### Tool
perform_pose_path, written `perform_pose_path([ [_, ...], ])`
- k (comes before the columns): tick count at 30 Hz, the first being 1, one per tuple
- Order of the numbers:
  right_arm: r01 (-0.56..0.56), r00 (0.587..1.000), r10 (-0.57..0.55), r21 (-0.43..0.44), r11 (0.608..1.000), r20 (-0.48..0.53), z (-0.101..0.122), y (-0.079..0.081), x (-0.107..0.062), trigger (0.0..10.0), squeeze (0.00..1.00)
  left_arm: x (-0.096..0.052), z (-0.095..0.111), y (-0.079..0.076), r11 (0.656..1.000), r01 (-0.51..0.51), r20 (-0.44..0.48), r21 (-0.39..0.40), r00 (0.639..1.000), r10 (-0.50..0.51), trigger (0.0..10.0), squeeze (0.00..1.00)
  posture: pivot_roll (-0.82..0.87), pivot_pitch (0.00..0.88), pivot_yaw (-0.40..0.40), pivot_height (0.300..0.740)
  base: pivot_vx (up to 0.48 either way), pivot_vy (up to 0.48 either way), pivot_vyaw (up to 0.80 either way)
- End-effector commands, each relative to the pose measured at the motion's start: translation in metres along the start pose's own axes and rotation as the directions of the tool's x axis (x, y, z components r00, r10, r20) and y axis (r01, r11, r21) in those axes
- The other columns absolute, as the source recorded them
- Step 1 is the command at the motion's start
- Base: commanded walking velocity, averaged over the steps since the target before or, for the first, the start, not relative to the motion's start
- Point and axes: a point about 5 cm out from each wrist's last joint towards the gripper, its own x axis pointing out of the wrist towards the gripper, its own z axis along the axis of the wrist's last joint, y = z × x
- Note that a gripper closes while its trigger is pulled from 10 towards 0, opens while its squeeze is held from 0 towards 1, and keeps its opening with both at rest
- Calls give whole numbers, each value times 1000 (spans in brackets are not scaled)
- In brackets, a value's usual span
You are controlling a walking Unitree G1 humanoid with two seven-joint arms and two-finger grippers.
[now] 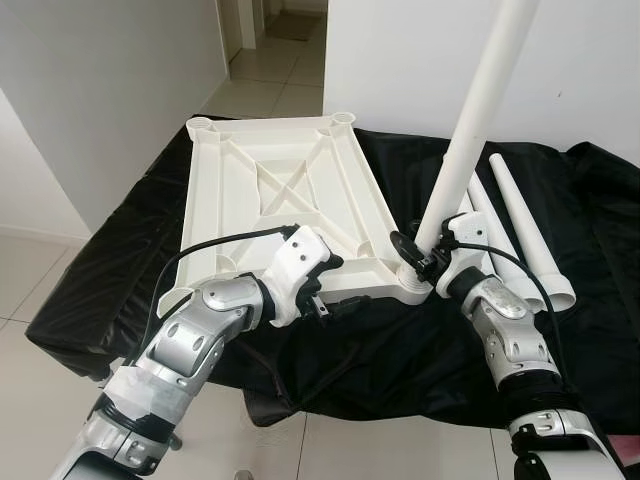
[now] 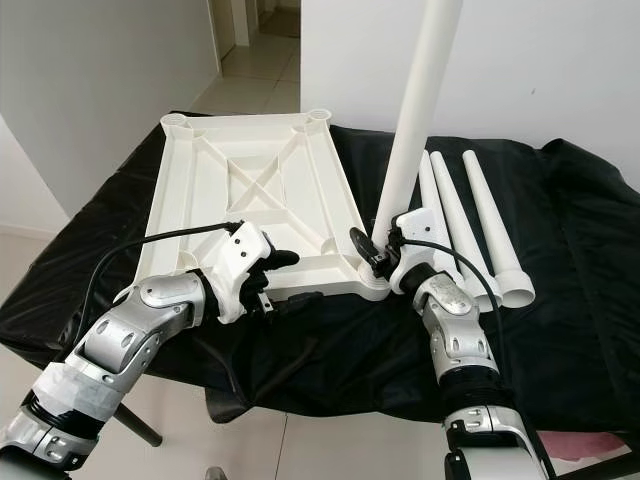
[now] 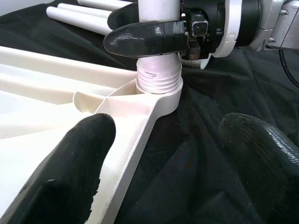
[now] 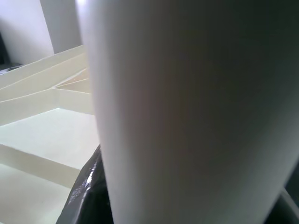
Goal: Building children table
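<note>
Table leg (image 1: 470, 130) upright in corner socket (image 3: 159, 91), pinched by right gripper (image 1: 415, 250); keep it vertical while twisting; left gripper (image 1: 325, 290) spread, at tabletop's near edge

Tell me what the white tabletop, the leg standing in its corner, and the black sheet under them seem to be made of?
The tabletop looks like moulded plastic: matte off-white, with ribs and cross-bracing underneath. The upright leg seems the same smooth plastic, with a moulded screw thread at its base. The black sheet appears to be thin, slightly shiny fabric or plastic film; its wrinkles show, but not which.
</note>
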Motion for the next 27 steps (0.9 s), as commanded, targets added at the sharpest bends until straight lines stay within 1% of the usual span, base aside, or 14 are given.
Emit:
perform_pose_path([
  [1, -19, 1000, 20, 33, 999, -13, -6, 6, 1, 0, 0, -2, 3, 0, 1000, 12, -5, 16, 1000, -12, 10000, 0, -10, 24, 1, 740, 0, 0, 0],
  [4, -21, 1000, 22, 36, 999, -9, -7, 6, 1, 0, 0, -2, 3, 1, 1000, 11, -5, 15, 1000, -11, 10000, 0, -10, 24, 1, 740, 0, 0, 0],
  [5, -22, 1000, 23, 37, 999, -7, -7, 7, 1, 706, 0, -2, 3, 1, 1000, 9, -6, 15, 1000, -9, 10000, 0, -10, 24, 1, 740, 0, 0, 0],
  [6, -12, 1000, 12, 37, 999, -4, -7, 9, 1, 10000, 0, -2, 3, 1, 1000, 6, -7, 15, 1000, -6, 10000, 0, -10, 24, 1, 740, 0, 0, 0],
  [8, -12, 1000, 12, 37, 999, -4, -7, 9, 1, 10000, 0, -2, 3, 1, 1000, 6, -7, 15, 1000, -6, 10000, 0, -10, 24, 1, 740, 0, 0, 0],
  [12, 73, 997, -72, 9, 997, -29, -8, 12, 3, 10000, 0, -2, 1, 1, 1000, 3, -14, 15, 1000, -3, 10000, 0, -16, 30, -1, 740, 0, 0, 0],
  [14, 195, 980, -194, 15, 981, -50, -10, 14, 6, 10000, 0, -2, -1, -1, 1000, 4, -17, 11, 1000, -4, 10000, 0, -19, 36, -3, 740, 0, 0, 0],
  [18, 281, 958, -278, 46, 959, -70, -12, 15, 5, 10000, 0, -2, -1, -1, 1000, 5, -18, 9, 1000, -5, 10000, 0, -19, 36, -3, 740, 0, 0, 0],
  [20, 380, 922, -374, 44, 924, -101, -15, 17, 3, 10000, 0, -2, -2, -2, 1000, 6, -20, 7, 1000, -6, 10000, 0, -24, 41, 0, 740, 0, 0, 0],
  [21, 380, 922, -374, 44, 924, -101, -15, 17, 3, 10000, 0, -2, -2, -2, 1000, 6, -20, 7, 1000, -6, 10000, 0, -24, 41, 0, 740, 0, 0, 0],
  [22, 433, 896, -426, 27, 901, -123, -17, 21, 1, 10000, 0, -2, -2, -2, 1000, 7, -22, 7, 1000, -7, 10000, 0, -25, 41, -1, 740, 0, 0, 0],
  [25, 599, 788, -590, -2, 801, -175, -25, 29, -4, 10000, 0, -2, -3, -2, 1000, 11, -27, 5, 1000, -11, 10000, 0, -28, 44, 1, 740, 0, 0, 0],
  [26, 630, 763, -621, -8, 777, -178, -25, 30, -5, 10000, 0, -2, -4, -2, 1000, 12, -28, 5, 1000, -11, 10000, 0, -28, 44, 1, 740, 0, 0, 0],
  [27, 630, 763, -621, -8, 777, -178, -25, 30, -5, 10000, 0, -2, -4, -2, 1000, 12, -28, 5, 1000, -11, 10000, 0, -28, 44, 1, 740, 0, 0, 0],
])
